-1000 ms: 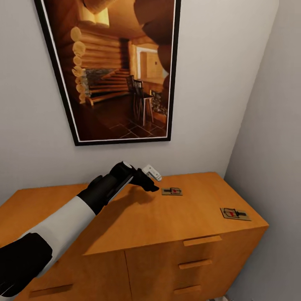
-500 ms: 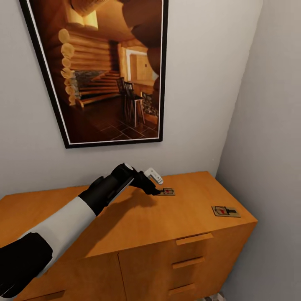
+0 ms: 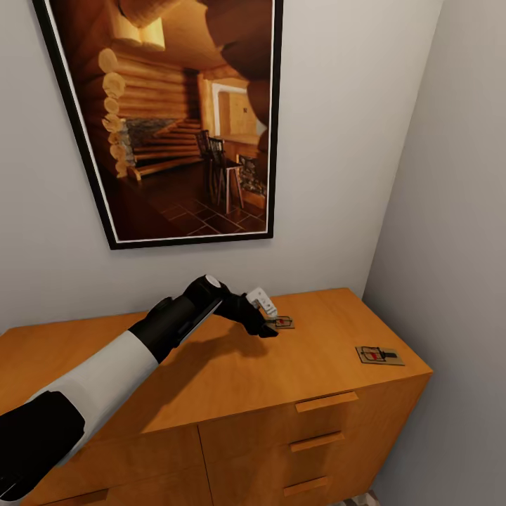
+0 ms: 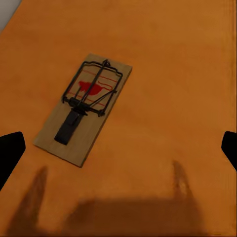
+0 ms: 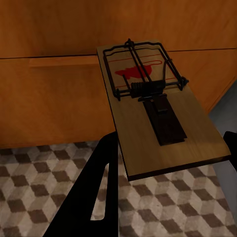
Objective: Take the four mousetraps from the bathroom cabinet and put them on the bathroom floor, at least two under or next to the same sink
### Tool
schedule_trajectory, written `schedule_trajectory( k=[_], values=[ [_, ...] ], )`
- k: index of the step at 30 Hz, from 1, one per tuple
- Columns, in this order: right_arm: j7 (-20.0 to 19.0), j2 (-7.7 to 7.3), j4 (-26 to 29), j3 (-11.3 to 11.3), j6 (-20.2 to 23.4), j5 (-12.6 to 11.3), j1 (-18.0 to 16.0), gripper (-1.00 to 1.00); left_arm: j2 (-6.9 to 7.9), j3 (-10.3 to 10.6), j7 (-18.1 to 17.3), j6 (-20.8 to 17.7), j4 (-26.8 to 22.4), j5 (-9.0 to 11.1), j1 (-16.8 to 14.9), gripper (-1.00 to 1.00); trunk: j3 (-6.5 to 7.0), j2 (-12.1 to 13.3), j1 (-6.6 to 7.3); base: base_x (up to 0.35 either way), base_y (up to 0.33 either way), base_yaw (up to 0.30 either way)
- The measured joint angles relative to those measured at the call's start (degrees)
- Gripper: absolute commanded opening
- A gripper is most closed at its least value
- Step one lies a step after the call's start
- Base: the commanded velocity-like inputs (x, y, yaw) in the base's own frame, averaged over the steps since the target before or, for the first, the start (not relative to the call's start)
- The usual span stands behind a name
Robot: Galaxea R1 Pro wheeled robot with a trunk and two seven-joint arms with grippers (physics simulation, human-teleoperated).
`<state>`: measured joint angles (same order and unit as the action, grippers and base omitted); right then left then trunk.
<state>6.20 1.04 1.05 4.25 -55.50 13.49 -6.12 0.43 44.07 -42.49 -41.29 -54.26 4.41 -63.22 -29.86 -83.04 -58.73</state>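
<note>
Orange-tan wood makes up the cabinet [image 3: 232, 365], whose flat top carries two mousetraps in the head view: one near the back [image 3: 283, 322] and another near the right front corner [image 3: 379, 355], well apart. The left gripper [image 3: 270, 325] hangs just beside the back trap, its black tip overlapping the trap's near edge; in the left wrist view that trap [image 4: 84, 108] lies flat between widely spread fingertips [image 4: 10, 153], untouched. The right gripper [image 5: 163, 163] clamps a third mousetrap [image 5: 158, 113] in front of a drawer handle [image 5: 61, 60], above the cube-patterned bathroom floor [image 5: 39, 192]. A framed picture [image 3: 176, 119] hangs on the wall.
</note>
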Motion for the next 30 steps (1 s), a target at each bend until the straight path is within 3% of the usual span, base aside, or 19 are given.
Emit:
schedule_trajectory(
  k=[8,20,30],
  values=[
    [0.02,-0.01,-0.03,0.00,0.00,0.03,0.00,-1.00,0.56,0.07,-1.35,0.60,0.00,-0.19,0.01,1.00,0.00,0.00,0.00,0.000,0.000,0.000],
    [0.00,-0.06,-0.05,0.00,0.01,0.06,0.00,-1.00,1.26,0.11,-1.28,0.54,-0.29,-2.71,-0.01,1.00,0.00,0.00,0.00,0.000,0.000,0.000],
    [0.00,-0.05,-0.05,0.00,0.00,0.06,0.00,-1.00,2.07,0.11,-1.24,0.51,-0.41,-3.13,-0.02,1.00,-0.34,0.00,0.00,0.000,0.000,0.000]
  ],
)
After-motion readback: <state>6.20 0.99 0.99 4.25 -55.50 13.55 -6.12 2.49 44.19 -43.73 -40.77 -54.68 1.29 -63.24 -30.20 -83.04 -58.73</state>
